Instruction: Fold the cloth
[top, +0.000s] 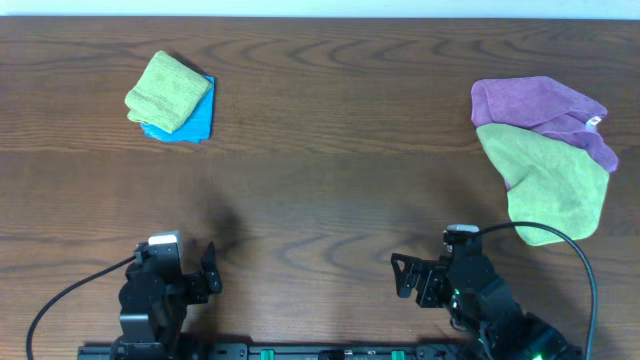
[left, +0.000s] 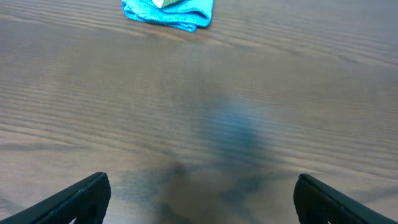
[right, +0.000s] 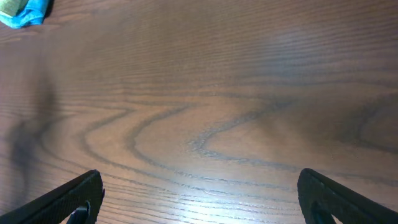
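Wooden table (top: 330, 140): spread green cloth (top: 555, 185) touching purple cloth (top: 530, 100).

The right tool (right: 199, 190) hung open above the wooden table (right: 217, 93), its two dark fingers (right: 78, 196) wide apart at the lower corners. In the upper left corner lay a blue cloth (right: 31, 14) with a green cloth (right: 11, 5) on it, both cut off by the edge.

No readable text or numbers, white tag (top: 594, 122) by purple cloth (top: 530, 100) too small to read
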